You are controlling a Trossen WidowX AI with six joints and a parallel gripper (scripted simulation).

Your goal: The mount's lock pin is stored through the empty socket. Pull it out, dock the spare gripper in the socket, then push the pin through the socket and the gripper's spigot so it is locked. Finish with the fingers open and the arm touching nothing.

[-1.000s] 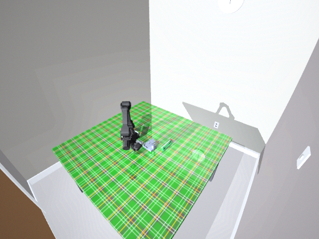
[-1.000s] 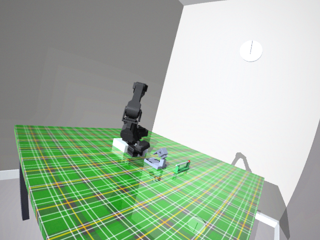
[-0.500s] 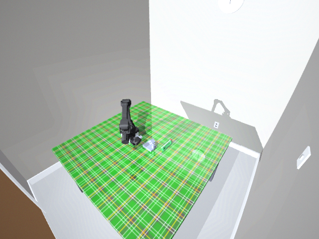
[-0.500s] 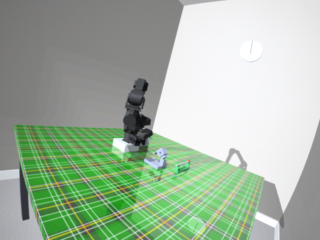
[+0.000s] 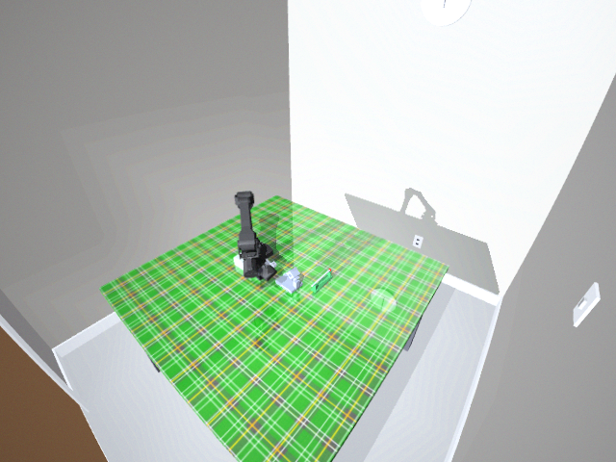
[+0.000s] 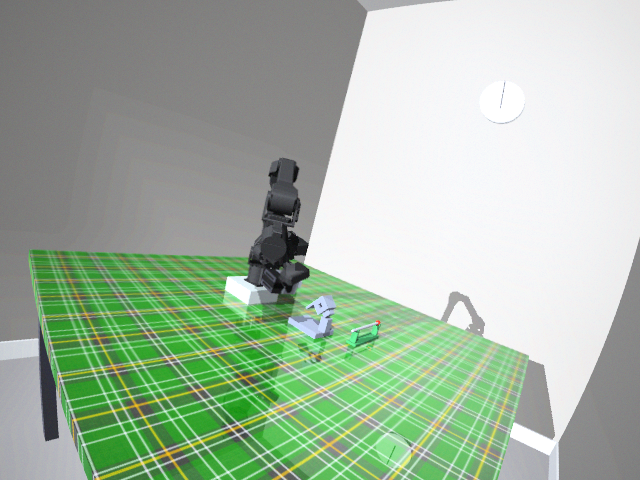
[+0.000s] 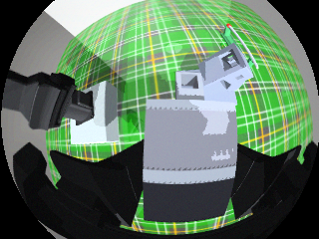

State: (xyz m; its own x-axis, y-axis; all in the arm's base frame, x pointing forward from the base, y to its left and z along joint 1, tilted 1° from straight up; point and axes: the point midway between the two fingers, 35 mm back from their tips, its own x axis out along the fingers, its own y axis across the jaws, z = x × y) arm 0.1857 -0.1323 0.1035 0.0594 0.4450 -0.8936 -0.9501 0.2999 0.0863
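We see a green plaid surface (image 5: 278, 358) (image 6: 170, 372) (image 7: 150, 65) with a glossy sheen, standing on dark legs over a pale grey floor (image 5: 143, 397) (image 6: 20, 377), and behind it a bright white wall (image 5: 397, 109) (image 6: 439, 206) meets a grey wall (image 5: 149, 99) (image 6: 180, 103) at a corner; we find a round white clock (image 5: 445, 7) (image 6: 501, 102) up on the white wall, a power outlet (image 5: 418, 242) lower down amid cast shadows, and a light switch (image 5: 586, 304) on the wall to the right

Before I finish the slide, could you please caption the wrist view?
Wrist view: the tool grips the grey spare gripper, with the pale mount beyond it.
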